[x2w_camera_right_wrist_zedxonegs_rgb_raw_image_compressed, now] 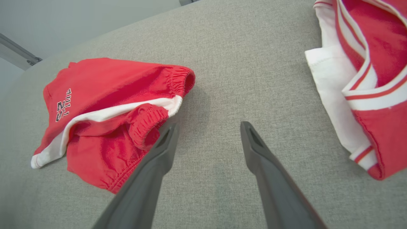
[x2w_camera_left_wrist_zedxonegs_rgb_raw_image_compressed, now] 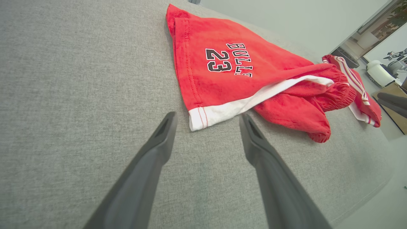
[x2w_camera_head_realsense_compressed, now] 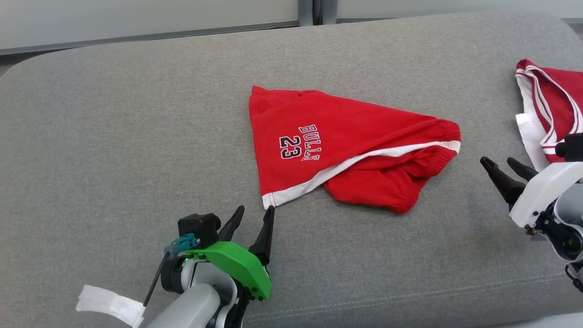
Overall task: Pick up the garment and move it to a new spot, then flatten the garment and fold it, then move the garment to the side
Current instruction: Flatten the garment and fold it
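Red shorts (x2w_camera_head_realsense_compressed: 346, 141) printed "BULLS 23" lie rumpled and partly doubled over near the middle of the grey cushion (x2w_camera_head_realsense_compressed: 114, 136). Their white-trimmed hem corner points toward the near edge and the gathered waistband toward the right edge. The left gripper (x2w_camera_head_realsense_compressed: 255, 209) sits close to the near edge, its jaws wide and empty, their tips just short of that hem corner. The right gripper (x2w_camera_head_realsense_compressed: 498, 160) is by the right edge, clear of the waistband, jaws wide with nothing between them. A second red-and-white garment (x2w_camera_head_realsense_compressed: 546, 105) lies at the right edge beyond it.
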`<state>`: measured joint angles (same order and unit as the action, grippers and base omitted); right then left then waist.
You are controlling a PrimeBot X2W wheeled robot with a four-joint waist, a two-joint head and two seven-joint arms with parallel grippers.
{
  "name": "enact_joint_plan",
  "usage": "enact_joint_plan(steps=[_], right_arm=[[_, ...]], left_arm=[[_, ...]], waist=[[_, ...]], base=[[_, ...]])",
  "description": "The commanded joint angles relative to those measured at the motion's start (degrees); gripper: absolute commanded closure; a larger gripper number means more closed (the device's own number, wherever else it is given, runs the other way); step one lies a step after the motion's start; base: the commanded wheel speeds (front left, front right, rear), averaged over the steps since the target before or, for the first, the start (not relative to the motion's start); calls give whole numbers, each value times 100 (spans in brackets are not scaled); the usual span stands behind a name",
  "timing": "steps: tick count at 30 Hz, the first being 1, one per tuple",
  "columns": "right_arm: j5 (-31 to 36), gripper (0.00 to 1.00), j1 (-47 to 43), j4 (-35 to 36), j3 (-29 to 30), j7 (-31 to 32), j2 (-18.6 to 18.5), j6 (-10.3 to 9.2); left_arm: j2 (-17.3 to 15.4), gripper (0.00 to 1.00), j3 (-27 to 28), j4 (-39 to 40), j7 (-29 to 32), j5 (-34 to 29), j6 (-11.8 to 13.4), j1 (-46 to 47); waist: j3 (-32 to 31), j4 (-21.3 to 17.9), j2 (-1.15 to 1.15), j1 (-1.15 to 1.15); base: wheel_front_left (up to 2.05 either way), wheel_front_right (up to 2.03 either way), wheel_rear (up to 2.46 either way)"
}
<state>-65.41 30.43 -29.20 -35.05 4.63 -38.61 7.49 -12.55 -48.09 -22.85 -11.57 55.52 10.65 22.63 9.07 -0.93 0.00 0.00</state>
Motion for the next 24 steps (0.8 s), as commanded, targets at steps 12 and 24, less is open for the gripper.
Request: enact_joint_plan(steps=[12,24], right_arm=[[-195,0,-455,937,-128,-969,42,0],[446,0,-782,1379,175,-1709,-44,0]], left_arm=[[-72,0,195,-513,-39,132,-117,216],[-262,0,341,-450,-272,-91,-61,71]], waist=[[57,-655,0,0],[-209,-694,0,0]], base=[[0,0,0],[0,0,0]])
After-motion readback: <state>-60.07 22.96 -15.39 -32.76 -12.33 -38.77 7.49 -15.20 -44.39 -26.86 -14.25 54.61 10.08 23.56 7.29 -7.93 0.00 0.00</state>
